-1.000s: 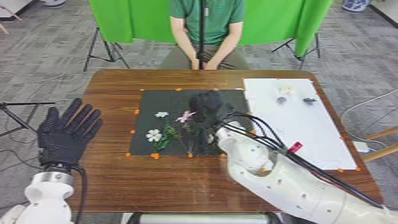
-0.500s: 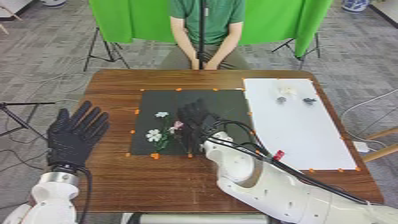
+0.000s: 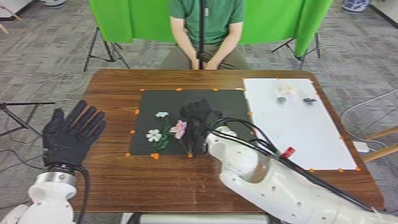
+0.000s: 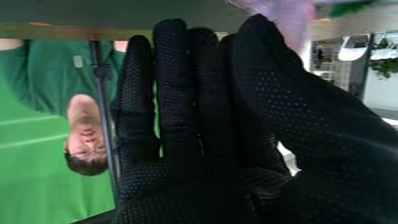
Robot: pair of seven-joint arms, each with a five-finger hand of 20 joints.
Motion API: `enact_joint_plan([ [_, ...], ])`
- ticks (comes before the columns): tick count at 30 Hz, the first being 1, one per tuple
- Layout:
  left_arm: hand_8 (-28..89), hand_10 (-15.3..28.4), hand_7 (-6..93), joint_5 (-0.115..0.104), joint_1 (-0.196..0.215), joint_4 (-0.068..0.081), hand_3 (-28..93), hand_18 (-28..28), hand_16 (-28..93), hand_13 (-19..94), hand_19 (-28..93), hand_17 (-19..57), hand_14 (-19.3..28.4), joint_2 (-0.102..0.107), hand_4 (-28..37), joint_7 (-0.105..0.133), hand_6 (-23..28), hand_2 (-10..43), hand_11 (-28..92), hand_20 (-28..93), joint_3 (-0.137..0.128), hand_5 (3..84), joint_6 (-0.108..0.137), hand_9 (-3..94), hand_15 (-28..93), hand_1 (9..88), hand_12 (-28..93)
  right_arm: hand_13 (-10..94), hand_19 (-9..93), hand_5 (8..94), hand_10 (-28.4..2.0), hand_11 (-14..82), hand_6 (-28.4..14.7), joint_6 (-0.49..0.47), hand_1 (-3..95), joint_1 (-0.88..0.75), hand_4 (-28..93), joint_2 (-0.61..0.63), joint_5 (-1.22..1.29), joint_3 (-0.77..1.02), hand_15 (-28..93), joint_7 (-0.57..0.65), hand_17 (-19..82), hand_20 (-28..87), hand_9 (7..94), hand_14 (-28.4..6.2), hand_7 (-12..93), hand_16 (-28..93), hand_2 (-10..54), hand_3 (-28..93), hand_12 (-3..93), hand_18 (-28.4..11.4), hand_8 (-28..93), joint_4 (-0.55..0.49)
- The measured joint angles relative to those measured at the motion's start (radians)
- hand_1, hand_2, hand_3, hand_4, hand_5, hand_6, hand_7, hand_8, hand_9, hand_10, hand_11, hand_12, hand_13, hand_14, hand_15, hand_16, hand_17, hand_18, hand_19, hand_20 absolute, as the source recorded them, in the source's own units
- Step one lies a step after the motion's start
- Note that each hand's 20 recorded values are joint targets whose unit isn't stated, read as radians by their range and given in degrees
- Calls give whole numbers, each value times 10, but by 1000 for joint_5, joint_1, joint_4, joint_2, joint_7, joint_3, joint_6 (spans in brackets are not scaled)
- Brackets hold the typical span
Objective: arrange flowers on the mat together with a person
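So my right hand (image 3: 201, 116) is over the black mat (image 3: 160, 104) beside the pink flower (image 3: 179, 129), fingers straight; left hand (image 3: 69, 140) is splayed open too.

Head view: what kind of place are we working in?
Probably a robotics lab or studio: a green backdrop hangs on stands behind the table, patches of orange tape mark the dark mat, and cables trail over grey carpet.
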Motion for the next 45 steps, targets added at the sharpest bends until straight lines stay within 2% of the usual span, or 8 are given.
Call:
enact_joint_plan([
  [4,-90,155,118,0,0,0,687,145,-51,282,319,-56,162,0,-283,3,80,131,189,145,-1,414,0,368,331,255,104,457,587,494,-124,157,2,-57,549,-29,-283,5,13,40,364,-4,247,261,536,-101,225,200,-95,771,186,-162,-145,-54],
  [9,-91,145,119,0,3,0,686,145,-60,291,316,-54,152,-2,-283,4,78,131,184,142,-7,417,-1,378,312,256,98,449,523,490,-131,142,-5,-69,517,-101,-283,22,75,144,332,7,248,171,520,-110,216,179,-91,754,179,-151,-137,-137],
  [12,-91,144,119,0,8,-2,685,145,-61,292,315,-54,150,-4,-283,10,77,131,184,140,-14,418,-1,379,306,257,96,429,500,479,-139,131,-11,-57,475,-160,-283,40,139,232,314,12,242,144,495,-116,216,170,-28,733,174,-145,-136,-197],
  [17,-92,143,118,1,19,-4,687,144,-63,296,316,-53,145,-7,-283,16,76,131,184,140,-29,419,-1,383,294,257,93,369,464,387,-152,100,-16,32,383,-268,-283,56,389,414,282,-4,212,113,420,-127,193,156,120,714,163,-144,-127,-251],
  [19,-92,143,118,2,21,-4,688,144,-64,297,315,-53,143,-8,-283,16,76,130,182,140,-33,419,-2,383,287,257,92,341,444,377,-154,95,-20,72,332,-314,-280,62,507,494,260,-50,192,109,401,-134,178,153,144,705,162,-148,-120,-261],
  [26,-92,143,116,3,24,-4,688,144,-62,295,314,-52,140,-8,-283,26,76,130,179,139,-46,419,-9,382,278,256,90,287,360,360,-155,51,-30,39,211,-480,-259,72,803,766,184,-316,147,120,358,-150,122,179,126,679,160,-158,-89,-295],
  [32,-91,144,115,5,27,-4,687,143,-59,293,312,-52,141,-6,-283,30,75,130,177,138,-58,417,-17,379,276,256,91,280,333,366,-168,28,-38,-8,162,-581,-254,67,1118,946,147,-336,136,128,349,-158,96,202,131,669,161,-163,-75,-310],
  [45,-90,145,113,4,46,-9,683,143,-57,291,311,-52,140,-6,-283,58,74,129,175,137,-96,415,-23,377,270,257,92,283,296,386,-161,27,-36,50,133,-672,-251,60,1599,1090,99,-454,130,139,348,-158,89,237,123,670,157,-166,-69,-317],
])
